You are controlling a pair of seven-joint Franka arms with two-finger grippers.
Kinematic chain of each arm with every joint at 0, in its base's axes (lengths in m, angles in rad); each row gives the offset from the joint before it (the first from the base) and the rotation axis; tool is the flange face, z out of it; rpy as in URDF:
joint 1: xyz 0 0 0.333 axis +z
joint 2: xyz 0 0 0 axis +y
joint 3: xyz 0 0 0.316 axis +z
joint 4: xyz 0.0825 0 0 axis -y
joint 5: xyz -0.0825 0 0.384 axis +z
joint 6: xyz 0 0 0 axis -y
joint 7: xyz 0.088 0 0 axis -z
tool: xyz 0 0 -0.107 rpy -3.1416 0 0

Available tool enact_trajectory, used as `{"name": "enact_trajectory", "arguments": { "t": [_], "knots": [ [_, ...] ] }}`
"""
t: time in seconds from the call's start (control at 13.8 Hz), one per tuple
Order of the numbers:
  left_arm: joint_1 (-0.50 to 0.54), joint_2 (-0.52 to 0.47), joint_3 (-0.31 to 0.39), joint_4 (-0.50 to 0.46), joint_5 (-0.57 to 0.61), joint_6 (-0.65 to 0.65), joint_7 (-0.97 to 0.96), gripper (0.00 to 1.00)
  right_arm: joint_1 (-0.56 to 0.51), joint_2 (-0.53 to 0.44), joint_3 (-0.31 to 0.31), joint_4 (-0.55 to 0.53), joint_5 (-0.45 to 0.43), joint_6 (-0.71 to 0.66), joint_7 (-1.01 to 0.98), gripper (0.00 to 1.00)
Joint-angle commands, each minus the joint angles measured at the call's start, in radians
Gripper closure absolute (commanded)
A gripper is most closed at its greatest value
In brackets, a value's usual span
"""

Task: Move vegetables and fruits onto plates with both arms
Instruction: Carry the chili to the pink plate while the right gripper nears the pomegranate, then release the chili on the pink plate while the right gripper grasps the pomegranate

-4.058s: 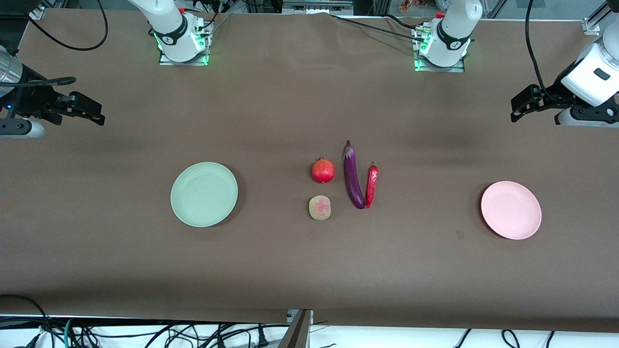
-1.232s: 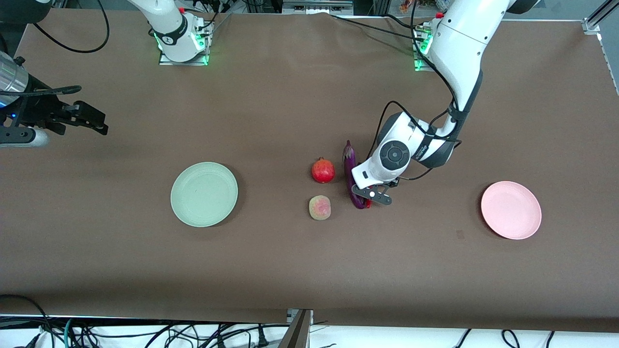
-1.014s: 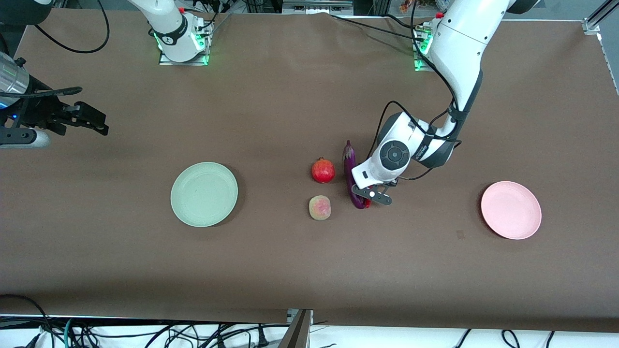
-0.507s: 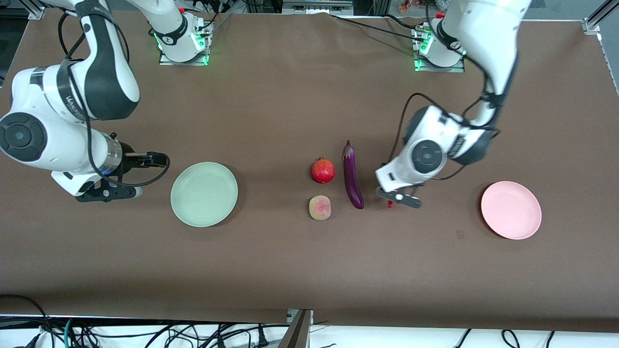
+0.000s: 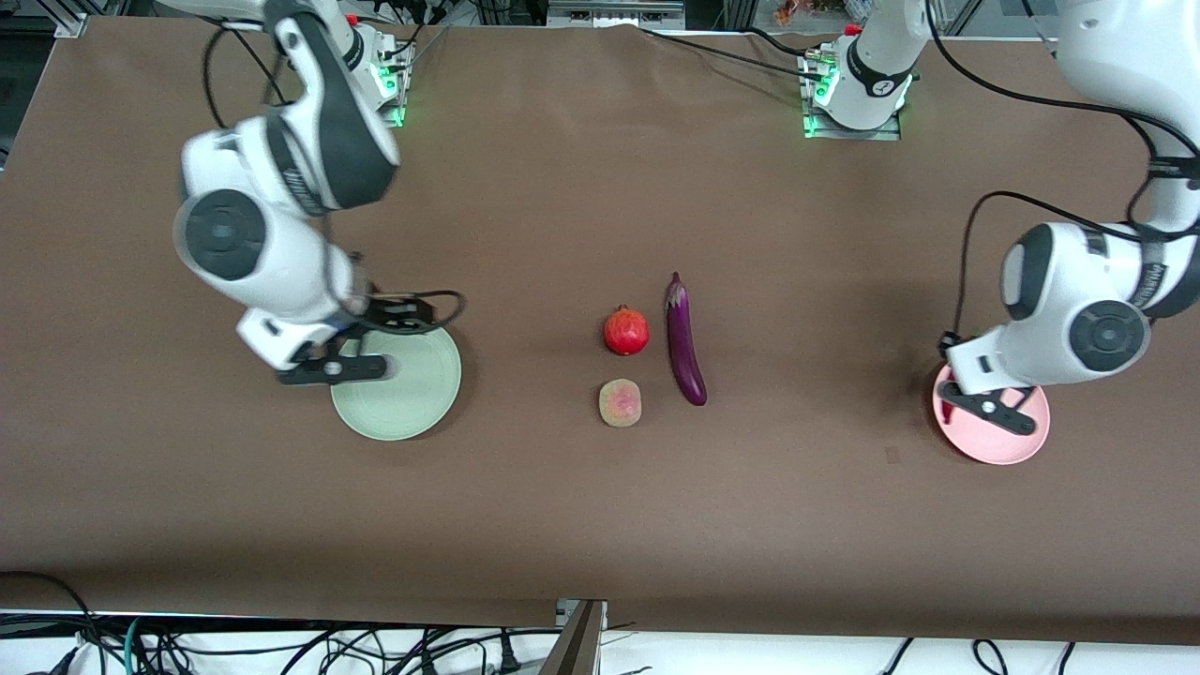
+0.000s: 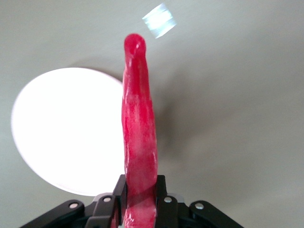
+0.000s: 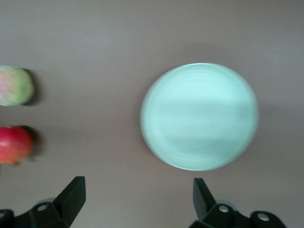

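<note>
From the high front camera, the left gripper [image 5: 991, 410] is hanging over the pink plate [image 5: 1008, 445] at the left arm's end of the table, with a sliver of the red chili pepper [image 5: 947, 410] peeking out beside it above the plate's rim. The right gripper [image 5: 333, 368] is hovering over the edge of the pale green plate [image 5: 412, 394] at the right arm's end. Midway between the plates, the glossy purple eggplant [image 5: 684, 342] is lying long and slender, its pale cap pointing toward the robots' bases; just beside it the round red fruit [image 5: 626, 331] is sitting, and the pale yellowish fruit [image 5: 620, 402], blushed pink, is resting nearer the camera. In the left wrist view, the fingers [image 6: 162, 199] are pinching the thick end of the chili, which is sticking straight out, shiny and slightly twisted, along the plate's edge. In the right wrist view, the fingers [image 7: 71, 194] are standing wide apart, holding nothing, with the green plate and both fruits below.
</note>
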Motion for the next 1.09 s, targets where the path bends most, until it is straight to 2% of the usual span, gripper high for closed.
{"name": "enact_trajectory", "arguments": {
  "t": [0.0,0.14,0.22,0.29,0.36,0.58,0.72,0.94,1.01],
  "knots": [
    [0.076,0.061,-0.019,0.0,0.055,0.11,0.136,0.93,0.088,0.072,-0.006,0.012,0.059,0.121,0.146,0.0],
    [0.093,0.113,-0.017,0.0,0.055,0.19,0.202,0.86,0.176,0.138,-0.008,0.017,0.053,0.222,0.322,0.0],
    [0.103,0.13,-0.017,0.0,0.055,0.219,0.212,0.73,0.219,0.172,-0.009,0.017,0.047,0.286,0.374,0.0],
    [0.111,0.133,-0.019,0.0,0.054,0.222,0.215,0.19,0.255,0.199,-0.012,0.017,0.045,0.351,0.405,0.0],
    [0.116,0.132,-0.019,0.0,0.053,0.221,0.216,0.0,0.274,0.219,-0.012,0.018,0.047,0.385,0.425,0.0],
    [0.117,0.117,-0.022,0.003,0.046,0.21,0.215,0.0,0.334,0.267,-0.016,0.02,0.045,0.431,0.537,0.0],
    [0.104,0.072,-0.04,0.009,0.043,0.122,0.215,0.0,0.355,0.302,-0.016,0.025,0.027,0.468,0.611,0.0],
    [0.093,0.04,-0.15,0.091,0.035,-0.084,0.169,0.0,0.382,0.339,-0.017,0.031,0.024,0.521,0.654,0.0],
    [0.09,0.04,-0.192,0.127,0.037,-0.159,0.096,0.0,0.386,0.355,-0.017,0.047,0.024,0.531,0.655,0.0]
  ]
}}
